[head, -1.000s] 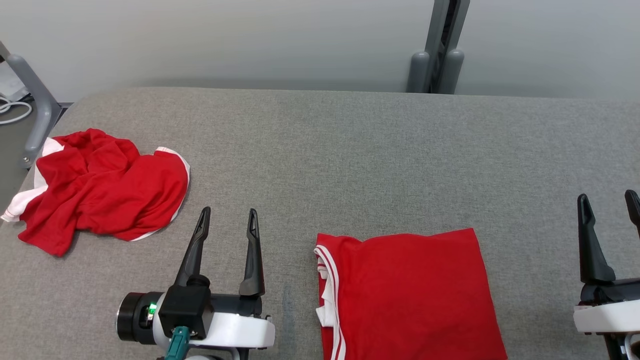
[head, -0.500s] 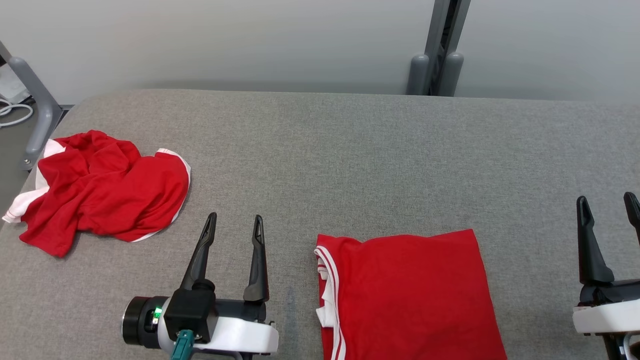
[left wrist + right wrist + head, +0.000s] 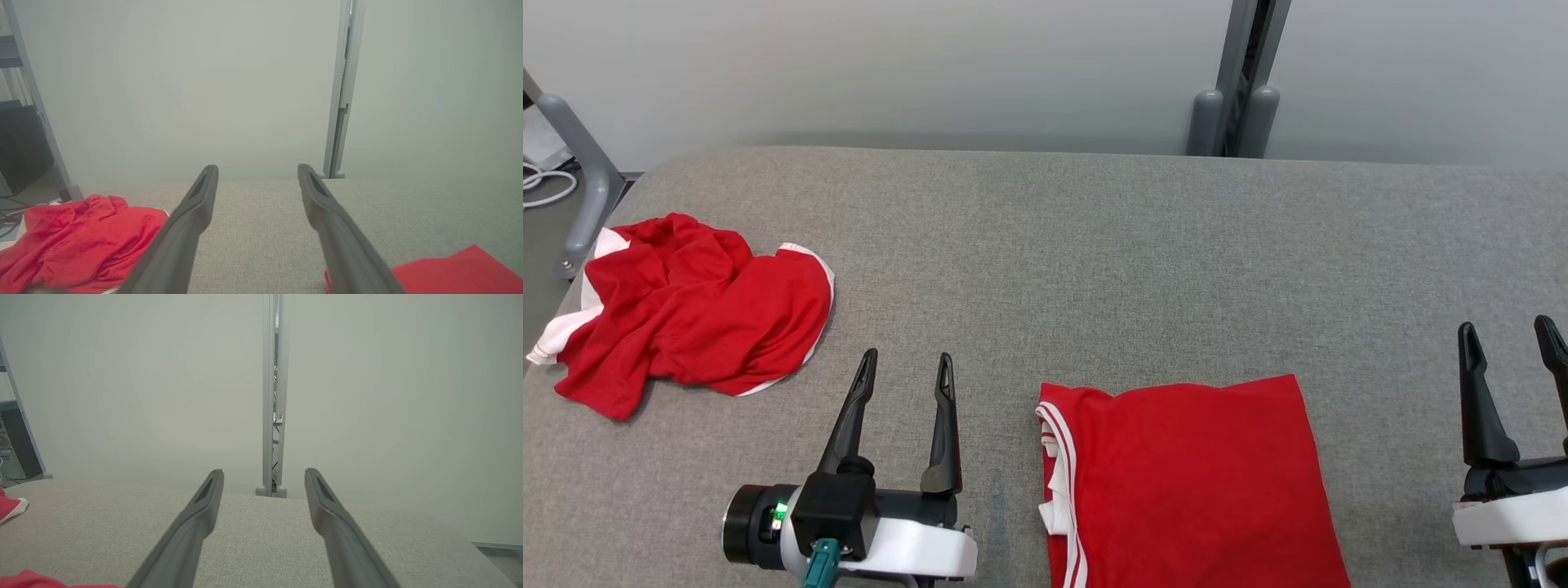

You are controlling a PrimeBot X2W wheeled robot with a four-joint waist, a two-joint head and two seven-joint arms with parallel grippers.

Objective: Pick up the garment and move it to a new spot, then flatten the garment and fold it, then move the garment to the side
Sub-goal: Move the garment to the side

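Folded red shirt [image 3: 1188, 482] is lying flat on the grey table [image 3: 1094, 245].
Left gripper [image 3: 907, 357] is hovering just left of it and right gripper [image 3: 1505, 324] well to its right, both spread wide and empty; a crumpled red shirt [image 3: 686, 314] is sitting far left of it.

A grey woven-fabric surface [image 3: 1094, 245] is backed by a plain pale wall [image 3: 890, 65]. A grey metal post [image 3: 1240, 82] is set behind it, and a grey tubular frame leg [image 3: 596, 192] is seen at left.
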